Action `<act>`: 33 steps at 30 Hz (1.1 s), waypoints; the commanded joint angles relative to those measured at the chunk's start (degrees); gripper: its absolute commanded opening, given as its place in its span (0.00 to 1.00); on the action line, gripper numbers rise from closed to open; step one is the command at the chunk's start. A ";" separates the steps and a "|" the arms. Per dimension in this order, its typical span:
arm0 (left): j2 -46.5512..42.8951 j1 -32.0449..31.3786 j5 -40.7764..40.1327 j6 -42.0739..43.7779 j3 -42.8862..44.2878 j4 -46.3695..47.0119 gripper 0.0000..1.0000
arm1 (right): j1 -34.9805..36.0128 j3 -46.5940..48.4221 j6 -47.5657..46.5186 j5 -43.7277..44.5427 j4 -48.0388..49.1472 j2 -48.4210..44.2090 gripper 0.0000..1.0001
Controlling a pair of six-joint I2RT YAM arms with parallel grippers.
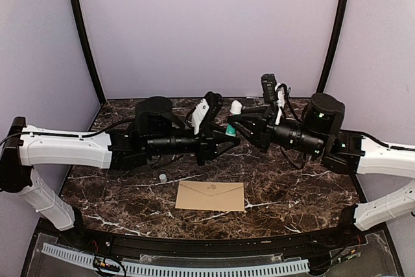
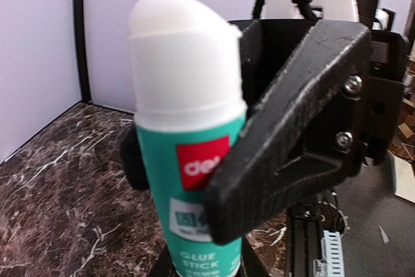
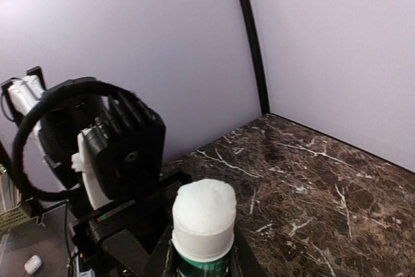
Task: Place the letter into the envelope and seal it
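Note:
The brown envelope lies flat near the front of the marble table with its flap folded down. The letter is out of view. Above the table's middle, a teal glue stick stands upright with its white glue exposed. My left gripper is shut on its lower end. My right gripper is shut on its teal body just below the white collar. One right finger crosses the stick's label in the left wrist view.
A small pale cap stands on the table left of the envelope. Lilac walls with black corner posts close in the back and sides. Both arms reach inward and meet over the middle.

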 commanded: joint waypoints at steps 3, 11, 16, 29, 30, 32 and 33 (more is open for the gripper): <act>-7.60 -0.87 31.20 1.18 -2.99 5.38 0.03 | -1.32 -2.89 -3.95 -18.45 5.93 -2.82 0.00; -9.31 -0.92 35.64 -0.17 -4.27 7.01 0.03 | -1.44 -1.78 -3.30 -19.30 5.15 -2.49 0.08; -7.97 -0.87 19.50 -0.12 -3.86 4.68 0.02 | -1.49 -1.51 0.09 -11.12 3.98 -3.67 0.59; 1.49 -0.82 -9.52 -2.07 6.69 -3.14 0.02 | -0.81 0.34 8.16 4.23 7.34 2.40 0.51; 1.92 -0.79 -10.64 -2.16 7.36 -3.37 0.02 | -0.71 0.68 8.38 5.29 7.35 2.97 0.49; 2.36 -0.78 -12.34 -2.32 7.94 -3.82 0.02 | -0.59 0.88 8.83 7.22 7.70 3.87 0.41; 2.46 -0.78 -12.67 -2.29 8.03 -3.99 0.02 | -0.57 0.84 9.02 8.03 7.97 4.12 0.36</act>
